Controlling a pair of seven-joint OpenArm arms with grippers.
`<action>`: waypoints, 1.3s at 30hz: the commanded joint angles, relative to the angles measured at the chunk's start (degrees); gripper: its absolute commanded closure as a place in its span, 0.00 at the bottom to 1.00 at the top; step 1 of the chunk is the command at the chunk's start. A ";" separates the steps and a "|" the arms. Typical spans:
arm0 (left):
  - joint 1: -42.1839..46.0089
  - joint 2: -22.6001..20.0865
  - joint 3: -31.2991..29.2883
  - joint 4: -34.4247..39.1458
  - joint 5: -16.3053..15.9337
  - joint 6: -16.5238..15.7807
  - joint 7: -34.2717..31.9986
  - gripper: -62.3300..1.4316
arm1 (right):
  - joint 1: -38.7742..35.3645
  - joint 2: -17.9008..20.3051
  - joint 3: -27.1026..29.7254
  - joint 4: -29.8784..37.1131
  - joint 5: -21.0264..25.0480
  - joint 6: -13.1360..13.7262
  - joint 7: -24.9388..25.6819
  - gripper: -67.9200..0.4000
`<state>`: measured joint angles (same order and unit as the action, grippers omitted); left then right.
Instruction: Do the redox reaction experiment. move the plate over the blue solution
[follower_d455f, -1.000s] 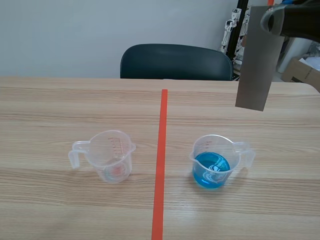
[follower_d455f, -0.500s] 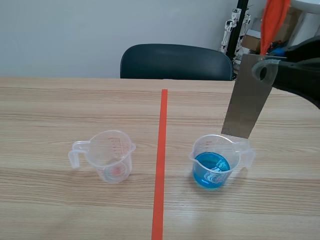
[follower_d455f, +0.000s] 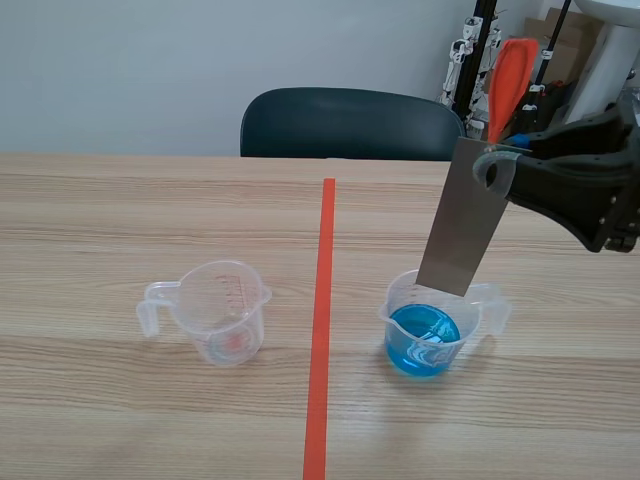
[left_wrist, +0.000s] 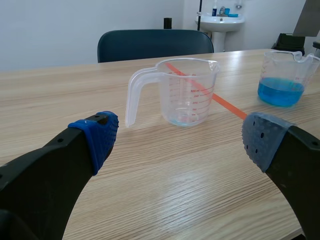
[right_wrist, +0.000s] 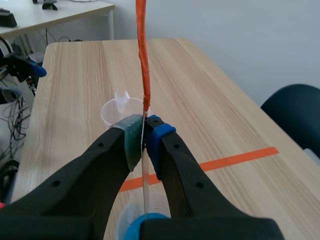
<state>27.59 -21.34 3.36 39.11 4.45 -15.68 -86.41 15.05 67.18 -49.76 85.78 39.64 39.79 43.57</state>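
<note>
**grey plate hangs at the rim of the blue cup**

the only writing we find is the red scale printed on each cup (left_wrist: 187, 90), with lines and small numbers climbing its clear wall; the numbers are too small for us to read with any certainty

the plate (follower_d455f: 462, 235) is a plain, long grey strip of metal, dull and unmarked. an orange-red strip (follower_d455f: 510, 85) stands up from its top end. the right tool (follower_d455f: 492, 168) is clamped on that upper end, and in the right wrist view we see the pads pressed against both faces of the plate, which shows there edge-on

the plate hangs tilted, and its lower edge sits at the far rim of the clear cup (follower_d455f: 445, 300) that holds the blue solution (follower_d455f: 423, 338). we cannot tell whether it touches the rim

the left tool (left_wrist: 180, 139) is spread wide and holds nothing, low over the tabletop (follower_d455f: 120, 220) with the second cup ahead of it. the tape line (follower_d455f: 322, 300) runs between the two cups
</note>
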 joint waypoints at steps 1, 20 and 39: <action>-0.28 -0.94 -0.15 0.35 -0.52 -0.13 -2.54 0.16 | 2.14 0.72 1.01 0.90 4.22 1.97 -1.46 0.99; 6.29 -11.19 -0.15 3.23 -0.57 -0.57 -2.58 0.16 | 17.53 -0.72 1.05 6.05 30.80 2.93 -36.44 0.98; 17.14 -34.29 -0.15 14.21 -11.17 -0.59 -2.54 0.19 | 10.34 -5.90 1.05 1.55 8.07 2.93 -21.73 0.99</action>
<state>44.95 -55.22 3.36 52.64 -5.93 -16.21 -86.41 24.38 60.47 -49.71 87.07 46.81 42.26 20.25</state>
